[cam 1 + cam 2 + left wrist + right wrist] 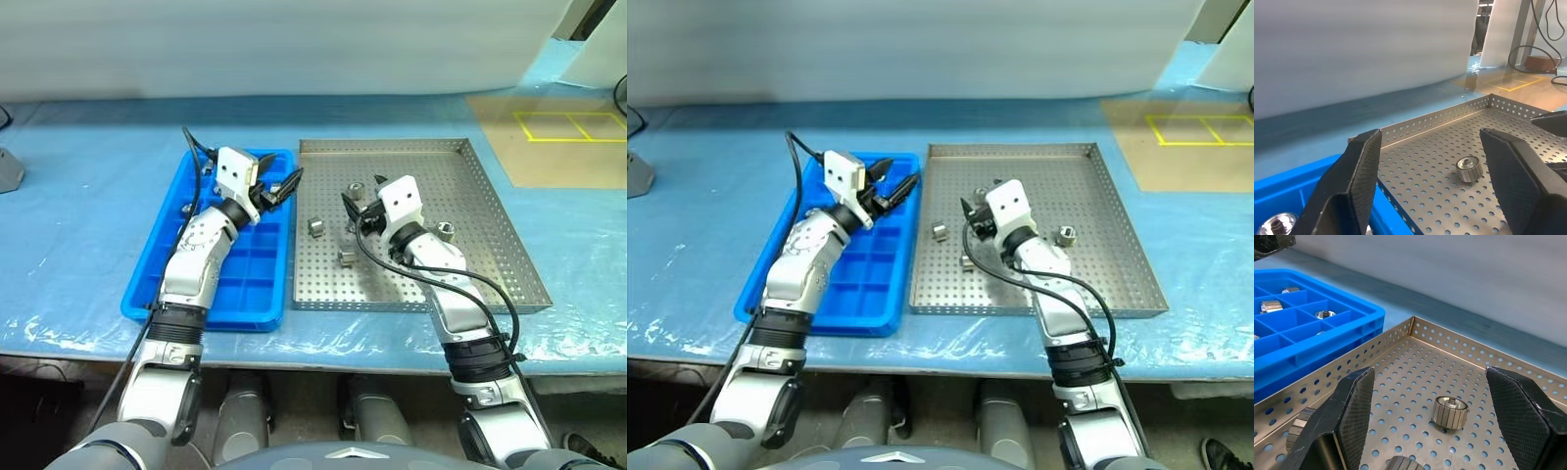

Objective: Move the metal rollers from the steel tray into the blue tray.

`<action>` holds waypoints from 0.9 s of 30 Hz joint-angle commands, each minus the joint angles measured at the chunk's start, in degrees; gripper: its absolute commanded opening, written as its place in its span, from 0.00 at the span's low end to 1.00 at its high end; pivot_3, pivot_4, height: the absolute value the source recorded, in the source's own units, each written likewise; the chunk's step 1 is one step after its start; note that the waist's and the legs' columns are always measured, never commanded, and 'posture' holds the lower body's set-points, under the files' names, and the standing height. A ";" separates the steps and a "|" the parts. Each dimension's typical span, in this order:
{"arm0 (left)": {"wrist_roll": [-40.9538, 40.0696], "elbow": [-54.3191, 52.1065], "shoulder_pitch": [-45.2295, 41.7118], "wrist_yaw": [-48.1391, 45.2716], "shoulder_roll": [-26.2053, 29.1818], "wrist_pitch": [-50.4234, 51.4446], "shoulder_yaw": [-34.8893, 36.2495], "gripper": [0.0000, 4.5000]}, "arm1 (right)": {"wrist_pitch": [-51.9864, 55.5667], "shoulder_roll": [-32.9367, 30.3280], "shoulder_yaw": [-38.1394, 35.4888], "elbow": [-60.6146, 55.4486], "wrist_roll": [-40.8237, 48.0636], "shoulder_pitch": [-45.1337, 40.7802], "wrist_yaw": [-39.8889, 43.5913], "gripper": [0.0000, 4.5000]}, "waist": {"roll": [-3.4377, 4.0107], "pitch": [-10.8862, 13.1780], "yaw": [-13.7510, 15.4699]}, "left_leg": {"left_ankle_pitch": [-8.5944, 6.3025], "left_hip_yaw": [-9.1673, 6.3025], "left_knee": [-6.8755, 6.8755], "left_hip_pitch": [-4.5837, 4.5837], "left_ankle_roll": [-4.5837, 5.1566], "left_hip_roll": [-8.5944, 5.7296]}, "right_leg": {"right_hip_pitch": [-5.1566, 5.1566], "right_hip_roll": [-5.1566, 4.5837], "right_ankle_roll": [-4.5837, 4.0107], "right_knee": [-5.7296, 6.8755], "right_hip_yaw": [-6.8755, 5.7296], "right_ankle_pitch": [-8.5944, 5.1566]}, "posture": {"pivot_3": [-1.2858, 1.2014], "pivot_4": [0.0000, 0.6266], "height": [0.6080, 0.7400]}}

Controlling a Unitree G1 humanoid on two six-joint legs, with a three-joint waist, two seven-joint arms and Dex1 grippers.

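Steel roller (1450, 411) between right hand's (1436, 417) fingers.

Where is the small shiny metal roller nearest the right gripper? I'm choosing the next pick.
The small shiny metal roller stands on the perforated grey steel tray, directly ahead between the open right gripper fingers, near the tray's far corner.

No readable text, label or number on anything

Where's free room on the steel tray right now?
Steel tray: the far-right stretch behind the lone roller and the near-left corner are bare. Crowded mid-tray, where rollers cluster around the open right gripper.
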 commanded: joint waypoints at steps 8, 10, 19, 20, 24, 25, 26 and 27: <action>-1.65 -11.04 7.24 5.82 -2.81 3.72 0.42 0.76 | -0.93 4.32 -2.08 -2.75 -3.70 4.53 -11.45 0.83 | -0.01 0.01 0.08 | -0.02 0.03 -0.02 -0.11 0.03 -0.01 | -0.10 0.00 0.00 -0.06 0.00 -0.01 | 0.46 0.24 1.00; -2.40 -12.44 7.68 6.24 -2.84 4.72 0.66 0.76 | -1.18 4.38 -1.69 -2.38 -3.15 4.07 -10.63 0.83 | -0.01 0.01 0.01 | -0.02 0.03 -0.02 -0.12 0.02 -0.01 | -0.15 0.00 0.01 -0.05 0.00 -0.01 | 0.46 0.24 1.00; -2.67 -13.54 7.19 5.68 -0.38 6.27 0.55 0.76 | -1.88 4.83 -1.14 -1.23 -2.91 2.89 -9.78 0.83 | -0.01 0.01 0.04 | 0.00 0.03 -0.06 -0.12 -0.02 -0.02 | -0.16 0.00 0.05 -0.04 0.00 -0.02 | 0.46 0.24 1.00; -2.65 -13.55 7.20 5.76 -0.36 6.27 0.51 0.76 | -1.94 4.84 -1.13 -1.23 -2.96 2.89 -9.78 0.83 | -0.01 0.01 0.03 | -0.01 0.03 -0.06 -0.14 -0.01 -0.03 | -0.17 0.00 0.04 -0.05 0.01 -0.02 | 0.46 0.24 1.00; -2.31 -12.84 6.93 5.95 -0.39 5.97 0.45 0.76 | -2.10 4.60 -1.20 -1.14 -3.25 2.69 -9.72 0.83 | -0.01 0.01 0.03 | -0.01 0.03 -0.06 -0.21 0.00 -0.02 | -0.23 0.00 0.04 -0.06 0.00 -0.02 | 0.45 0.24 1.00; -2.29 -12.75 6.91 5.94 -0.41 5.91 0.44 0.76 | -2.13 4.55 -1.17 -1.26 -3.31 2.78 -9.72 0.83 | -0.01 0.01 0.03 | -0.01 0.02 -0.06 -0.21 0.00 -0.02 | -0.23 0.00 0.04 -0.06 0.00 -0.02 | 0.45 0.24 1.00; -2.27 -12.59 6.85 5.94 -0.44 5.84 0.44 0.76 | -2.13 4.50 -1.18 -1.34 -3.33 2.83 -9.71 0.83 | -0.01 0.01 0.02 | -0.01 0.03 -0.06 -0.20 0.00 -0.02 | -0.23 0.00 0.04 -0.06 0.00 -0.02 | 0.45 0.24 1.00; -2.21 -12.28 6.66 5.96 -0.51 5.74 0.41 0.76 | -2.13 4.42 -1.21 -1.38 -3.34 2.86 -9.68 0.83 | -0.01 0.01 0.01 | -0.01 0.03 -0.06 -0.20 0.00 -0.02 | -0.22 0.00 0.04 -0.06 0.00 -0.02 | 0.45 0.24 1.00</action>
